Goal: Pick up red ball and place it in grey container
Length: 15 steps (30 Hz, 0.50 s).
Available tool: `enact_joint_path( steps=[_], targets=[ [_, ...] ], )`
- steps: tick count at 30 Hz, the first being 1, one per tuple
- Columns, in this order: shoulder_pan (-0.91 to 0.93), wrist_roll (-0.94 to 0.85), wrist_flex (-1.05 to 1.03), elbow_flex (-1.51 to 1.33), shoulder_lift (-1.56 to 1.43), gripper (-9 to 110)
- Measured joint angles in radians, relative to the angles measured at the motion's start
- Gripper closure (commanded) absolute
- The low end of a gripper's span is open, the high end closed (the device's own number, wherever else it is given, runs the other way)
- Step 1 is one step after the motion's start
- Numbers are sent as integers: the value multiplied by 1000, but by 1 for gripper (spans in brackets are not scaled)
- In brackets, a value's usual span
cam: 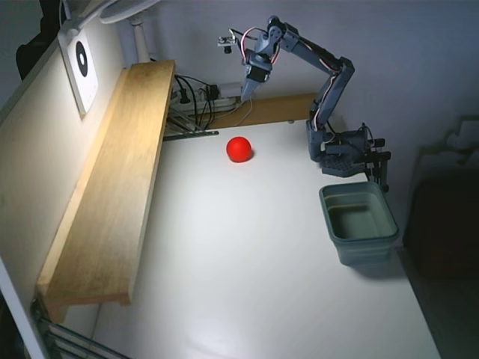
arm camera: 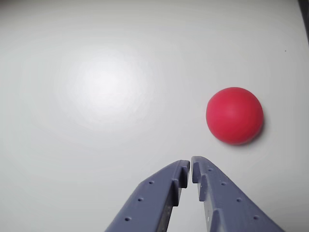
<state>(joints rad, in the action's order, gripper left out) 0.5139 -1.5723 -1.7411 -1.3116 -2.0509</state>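
Hovering closed and empty above the desk (arm camera: 96, 87), the pincer (arm camera: 190, 166) pointed up-frame in the wrist view; the ball (arm camera: 234, 115) lay upper right of its tips.

Fixed view: dim room, bright pool on desk (cam: 247, 254), corners dark, slightly soft. Wrist view: evenly lit, glare patch upper left, red ball (arm camera: 234, 115) sharp w/ faint shadow at lower right.

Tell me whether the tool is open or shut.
Shut. In the wrist view the tool's fingertips nearly touch, empty; the ball lies on the table beside it.
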Motion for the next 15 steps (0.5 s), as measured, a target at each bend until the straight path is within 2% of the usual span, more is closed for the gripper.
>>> enact_joint_path(
  steps=[4,5,15],
  targets=[
    [0,0,0,0,0,104],
    [0,0,0,0,0,63],
    [0,0,0,0,0,63]
  ],
)
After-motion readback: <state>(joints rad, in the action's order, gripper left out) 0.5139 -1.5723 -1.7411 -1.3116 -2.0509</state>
